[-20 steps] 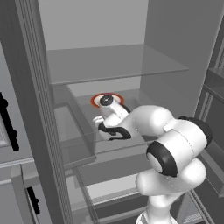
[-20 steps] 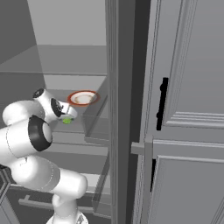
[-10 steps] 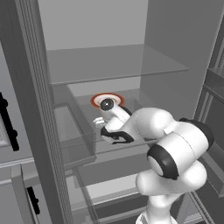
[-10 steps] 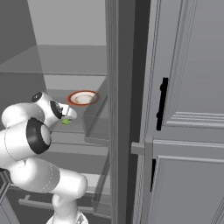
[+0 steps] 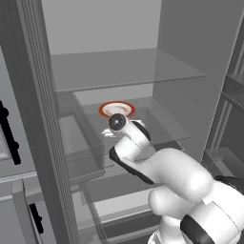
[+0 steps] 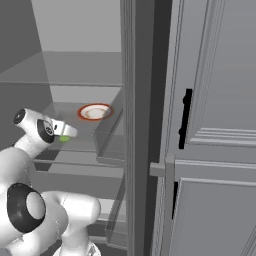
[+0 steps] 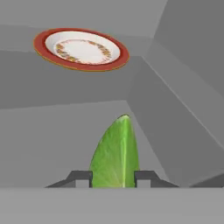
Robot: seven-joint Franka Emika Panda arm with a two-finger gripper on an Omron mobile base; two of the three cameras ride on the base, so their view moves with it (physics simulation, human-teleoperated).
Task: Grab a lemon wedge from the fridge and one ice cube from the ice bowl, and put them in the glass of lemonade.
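My gripper [image 7: 113, 178] is closed on the small bright yellow-green lemon wedge [image 7: 116, 153]: in the hand view the two dark fingertips [image 7: 79, 178] press against the wedge's lower flanks, one on each side, and its pointed end rises between them. I am reaching into the open dark grey fridge [image 5: 171, 57], with my hand above the clear glass shelf [image 5: 162, 126] in the middle of the compartment. In the right base view a speck of the green wedge [image 6: 64, 138] shows at the tip of my hand [image 6: 59, 130], just off the shelf surface as far as I can tell; in the left base view my wrist [image 5: 125, 127] hides the wedge.

Beyond the wedge, farther back on the same shelf, sits a round white plate with an orange-red rim and a speckled ring of colour on its face [image 7: 81, 49]. It lies flat and apart from my fingertips. The left base view shows it just behind my wrist [image 5: 116, 108], and the right base view shows it deeper in, to the right of my hand [image 6: 95, 111].

Another clear shelf [image 5: 119, 66] spans the compartment above. In the right base view a lighter grey panelled cabinet with a black handle [image 6: 215, 100] stands to the right of the fridge opening.
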